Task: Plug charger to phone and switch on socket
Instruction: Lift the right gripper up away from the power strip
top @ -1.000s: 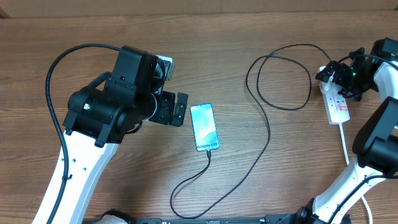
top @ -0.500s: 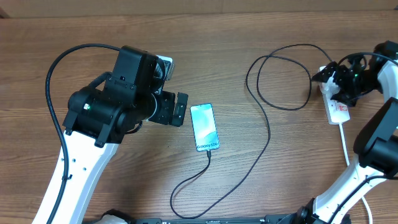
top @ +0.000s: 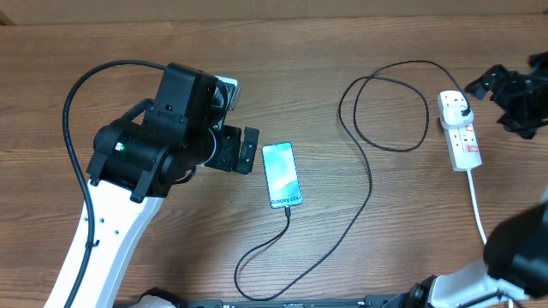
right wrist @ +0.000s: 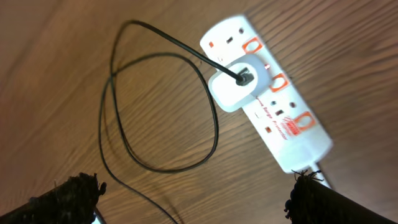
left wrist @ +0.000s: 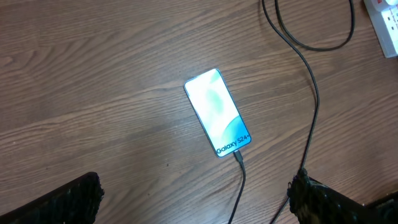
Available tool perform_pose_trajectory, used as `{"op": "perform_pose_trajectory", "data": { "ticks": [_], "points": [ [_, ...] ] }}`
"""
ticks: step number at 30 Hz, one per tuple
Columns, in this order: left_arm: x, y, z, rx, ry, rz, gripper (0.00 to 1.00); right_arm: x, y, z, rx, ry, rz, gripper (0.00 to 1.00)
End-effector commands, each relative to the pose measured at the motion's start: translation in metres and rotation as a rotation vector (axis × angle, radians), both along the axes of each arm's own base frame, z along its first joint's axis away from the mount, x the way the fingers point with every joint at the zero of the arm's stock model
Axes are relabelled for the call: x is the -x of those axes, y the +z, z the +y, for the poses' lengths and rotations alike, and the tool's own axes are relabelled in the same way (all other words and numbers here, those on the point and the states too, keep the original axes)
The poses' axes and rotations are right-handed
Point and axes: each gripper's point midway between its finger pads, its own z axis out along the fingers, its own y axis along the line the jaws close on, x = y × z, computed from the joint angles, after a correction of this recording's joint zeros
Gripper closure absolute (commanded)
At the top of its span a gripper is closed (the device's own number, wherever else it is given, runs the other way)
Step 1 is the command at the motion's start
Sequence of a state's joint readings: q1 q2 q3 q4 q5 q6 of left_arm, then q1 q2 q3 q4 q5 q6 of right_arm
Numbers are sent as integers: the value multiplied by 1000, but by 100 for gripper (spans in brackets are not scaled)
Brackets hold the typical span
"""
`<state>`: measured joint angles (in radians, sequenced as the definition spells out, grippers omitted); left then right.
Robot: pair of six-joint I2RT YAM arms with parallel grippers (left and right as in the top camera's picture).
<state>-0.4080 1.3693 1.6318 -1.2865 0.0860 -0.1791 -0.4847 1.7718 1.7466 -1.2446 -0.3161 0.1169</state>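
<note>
The phone [top: 282,174] lies screen-up and lit on the wooden table, also in the left wrist view [left wrist: 217,112]. The charger's black cable [top: 370,184] is plugged into the phone's near end and loops across to a white plug [top: 454,107] seated in the socket, a white power strip [top: 463,141]. The right wrist view shows the strip [right wrist: 292,124] with red switches, the plug [right wrist: 239,81] and the cable loop [right wrist: 155,168]. My left gripper [top: 238,150] [left wrist: 193,205] is open just left of the phone. My right gripper [top: 507,101] [right wrist: 196,202] is open, apart from the strip, to its right.
The strip's thick white cord [top: 476,201] runs toward the table's front edge on the right. The charger cable's slack [top: 257,257] curls in front of the phone. A corner of the strip shows in the left wrist view [left wrist: 385,25].
My right gripper has pulled back to the right, off the power strip, leaving the plug and strip uncovered. The left arm, phone and cable have not moved.
</note>
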Motion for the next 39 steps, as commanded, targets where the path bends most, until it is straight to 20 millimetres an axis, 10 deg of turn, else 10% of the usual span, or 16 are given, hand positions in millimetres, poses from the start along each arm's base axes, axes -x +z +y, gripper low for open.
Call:
{"op": "perform_pose_trajectory", "data": {
  "ticks": [1,12,39],
  "points": [
    [-1,4,-3,3,-24,-14,1,21,39,-9,110,-77,-29,0],
    [-1,4,-3,3,-24,-14,0,64,77,3,178,-102,-47,0],
    [-1,4,-3,3,-24,-14,0,62,76,2,180,-103,-52,0]
  ]
}}
